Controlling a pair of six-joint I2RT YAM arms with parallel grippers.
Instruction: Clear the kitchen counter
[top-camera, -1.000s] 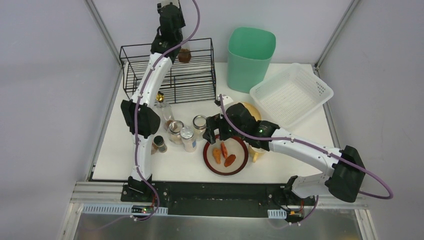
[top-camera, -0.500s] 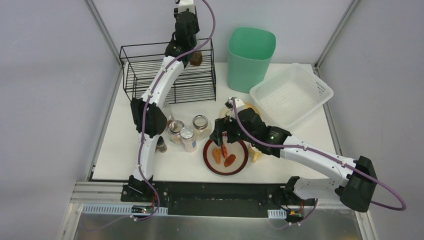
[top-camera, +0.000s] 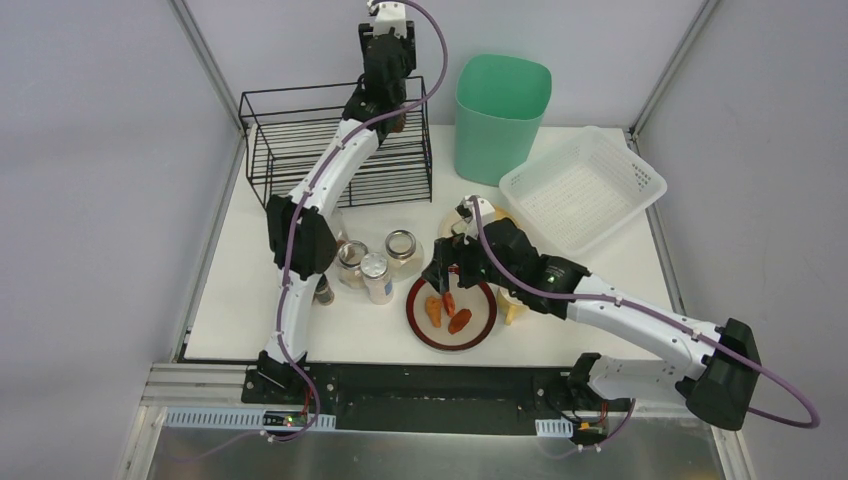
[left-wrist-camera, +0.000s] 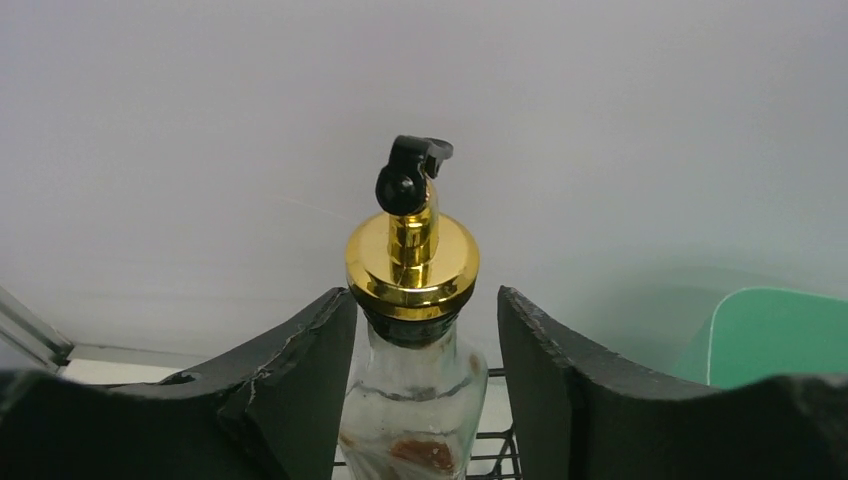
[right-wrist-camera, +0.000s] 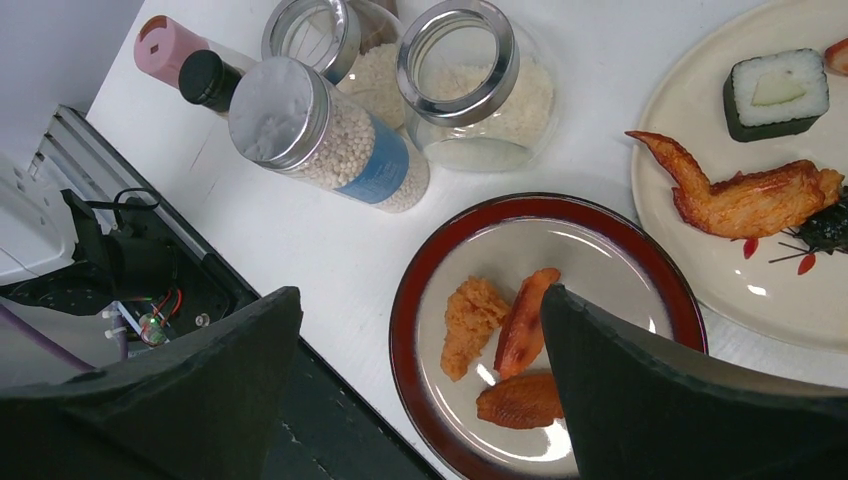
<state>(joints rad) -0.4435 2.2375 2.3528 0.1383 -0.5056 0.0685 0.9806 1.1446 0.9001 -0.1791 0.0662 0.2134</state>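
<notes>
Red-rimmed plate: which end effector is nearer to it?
Right. The right end effector hovers over the red-rimmed plate; the left end effector is far off at the black wire rack, straddling a bottle.

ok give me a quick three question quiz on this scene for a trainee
1. True or false: the right gripper is shut on a piece of food.
2. What stands between the two sides of the left gripper? A) a glass bottle with a gold pourer B) a pink-capped bottle C) a jar of rice
3. How many pieces of food lie on the red-rimmed plate?

Key:
1. False. It is open above the red-rimmed plate, with nothing held.
2. A
3. Three
</notes>
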